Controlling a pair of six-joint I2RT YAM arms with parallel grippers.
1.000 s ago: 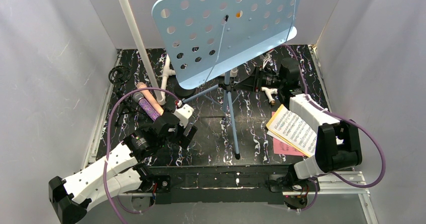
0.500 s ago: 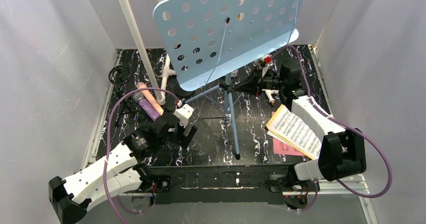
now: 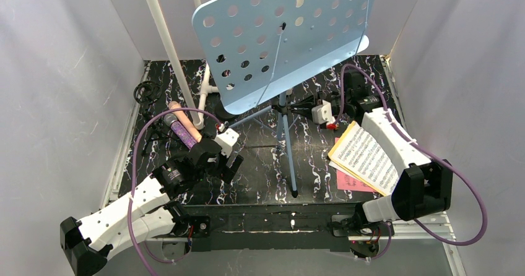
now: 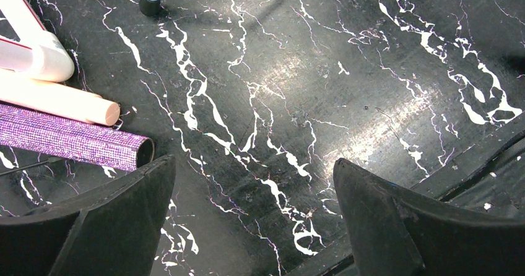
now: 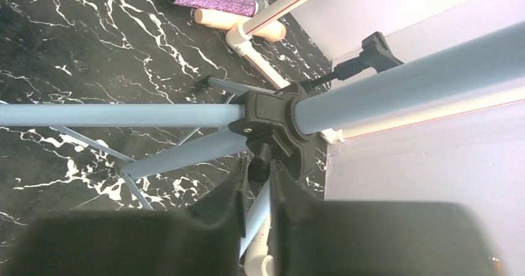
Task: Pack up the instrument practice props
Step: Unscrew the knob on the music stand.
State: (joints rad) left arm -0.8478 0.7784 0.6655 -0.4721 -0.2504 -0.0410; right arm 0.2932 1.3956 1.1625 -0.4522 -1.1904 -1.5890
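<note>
The left gripper point(image 4: 254, 183) gapes wide over the bare table point(image 4: 322, 90), lower left in the top view. The purple mic point(image 4: 74, 141) and pink mic point(image 4: 62, 99) lie side by side at the left edge of its wrist view. At centre right, the right gripper point(image 5: 259, 177) has its fingers nearly together, seemingly pinching the black knob point(image 5: 263, 152) on the stand point(image 5: 124, 115) under the blue rack point(image 3: 278, 34). Sheet music point(image 3: 365, 158) lies lower right.
</note>
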